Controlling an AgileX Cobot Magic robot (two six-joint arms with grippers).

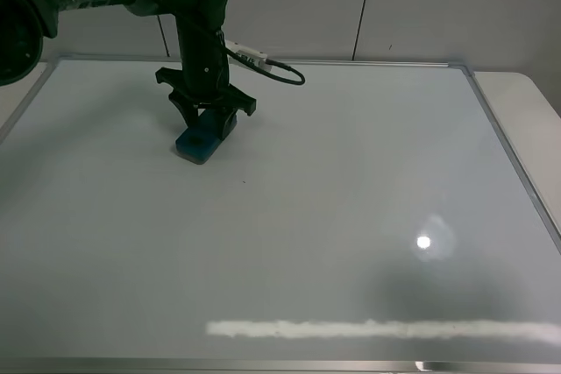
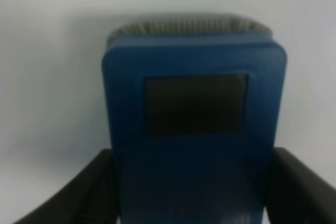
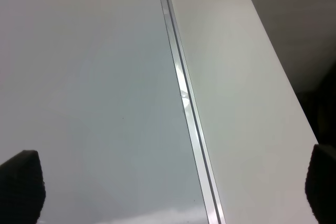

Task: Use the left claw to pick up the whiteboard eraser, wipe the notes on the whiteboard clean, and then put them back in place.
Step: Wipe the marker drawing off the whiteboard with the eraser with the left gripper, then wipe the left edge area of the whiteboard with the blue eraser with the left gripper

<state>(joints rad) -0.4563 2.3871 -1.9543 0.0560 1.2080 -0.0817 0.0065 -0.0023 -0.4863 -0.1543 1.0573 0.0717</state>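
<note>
The teal-blue whiteboard eraser [image 1: 197,144] lies flat on the whiteboard [image 1: 307,216] at the back left. My left claw [image 1: 207,123] stands straight over it, one finger on each long side. In the left wrist view the eraser [image 2: 194,129] fills the frame and both black fingers [image 2: 94,187] touch its sides, so the claw is shut on it. No red notes show anywhere on the board. My right gripper [image 3: 168,182] is open and empty, its fingertips [image 3: 21,182] far apart over the board's right frame; it is out of the exterior high view.
The board's thin silver frame [image 3: 184,93] runs beside a strip of white table [image 1: 526,102] on the right. A lamp glare spot [image 1: 424,242] and a bright reflected strip [image 1: 377,330] lie on the board's near part. A tiny dark speck [image 1: 244,183] sits near the eraser.
</note>
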